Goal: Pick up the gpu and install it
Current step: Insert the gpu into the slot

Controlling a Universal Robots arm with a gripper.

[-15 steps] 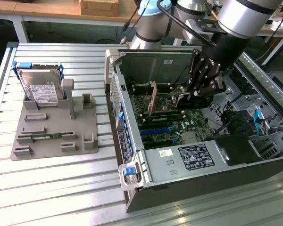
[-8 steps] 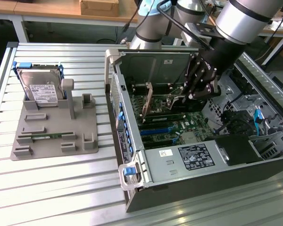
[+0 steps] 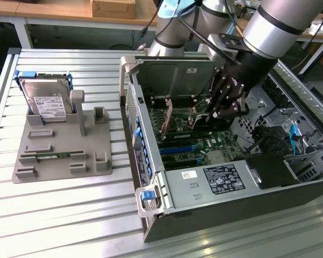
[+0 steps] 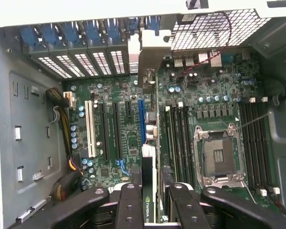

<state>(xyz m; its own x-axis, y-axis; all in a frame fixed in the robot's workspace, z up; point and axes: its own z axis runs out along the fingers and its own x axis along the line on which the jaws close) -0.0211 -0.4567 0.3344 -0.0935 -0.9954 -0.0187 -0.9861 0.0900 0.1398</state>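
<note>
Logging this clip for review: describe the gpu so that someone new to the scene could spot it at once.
Find the open computer case on the slatted table. Inside, above the green motherboard, the gripper holds the gpu on edge over the expansion slots. It is a slim black card with a pale metal bracket, the only card standing among bare slots.

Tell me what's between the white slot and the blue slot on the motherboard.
In the wrist view, two long black slots stand side by side between the white slot and the blue slot, with green board around them.

The gpu (image 4: 148,200) stands on edge inside the computer case (image 3: 204,185).
</note>
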